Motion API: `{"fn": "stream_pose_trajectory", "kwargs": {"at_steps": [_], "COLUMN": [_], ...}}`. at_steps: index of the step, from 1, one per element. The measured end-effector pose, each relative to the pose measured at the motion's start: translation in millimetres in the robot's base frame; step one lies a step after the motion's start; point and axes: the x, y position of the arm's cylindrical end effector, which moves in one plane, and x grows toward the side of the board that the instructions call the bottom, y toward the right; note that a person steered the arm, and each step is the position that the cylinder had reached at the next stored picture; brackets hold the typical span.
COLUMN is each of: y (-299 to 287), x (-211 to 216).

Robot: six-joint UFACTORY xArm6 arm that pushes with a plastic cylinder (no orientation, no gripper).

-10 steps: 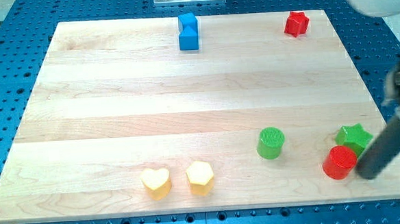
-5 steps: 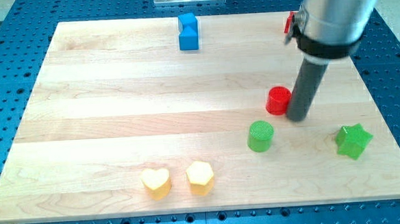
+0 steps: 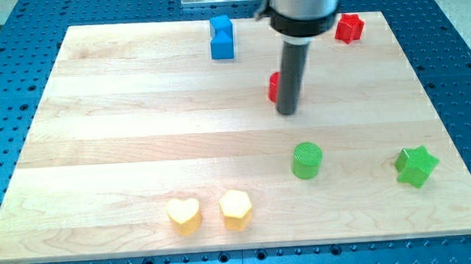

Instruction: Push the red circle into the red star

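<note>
The red circle (image 3: 274,86) sits on the wooden board right of centre in the upper half, mostly hidden behind my rod. My tip (image 3: 288,111) touches its right lower side. The red star (image 3: 348,28) lies near the board's top right corner, well to the right of and above the circle.
A blue block (image 3: 222,37) stands at the top centre. A green circle (image 3: 306,160) lies below my tip and a green star (image 3: 416,166) at the right edge. A yellow heart (image 3: 183,216) and a yellow hexagon (image 3: 235,209) sit near the bottom edge. The board (image 3: 122,130) is pale wood.
My tip has pushed the red circle from the bottom right, beside the green star, up and to the left across the board. The green circle shifted slightly up and left.
</note>
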Motion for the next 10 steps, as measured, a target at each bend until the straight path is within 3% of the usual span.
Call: {"fn": "stream_pose_trajectory", "kwargs": {"at_steps": [1, 2, 3, 4, 5, 6, 7, 8, 10], "y": [17, 7, -40, 28, 41, 42, 96, 96, 70], "x": [-71, -73, -101, -126, -129, -90, -110, -131, -127]}}
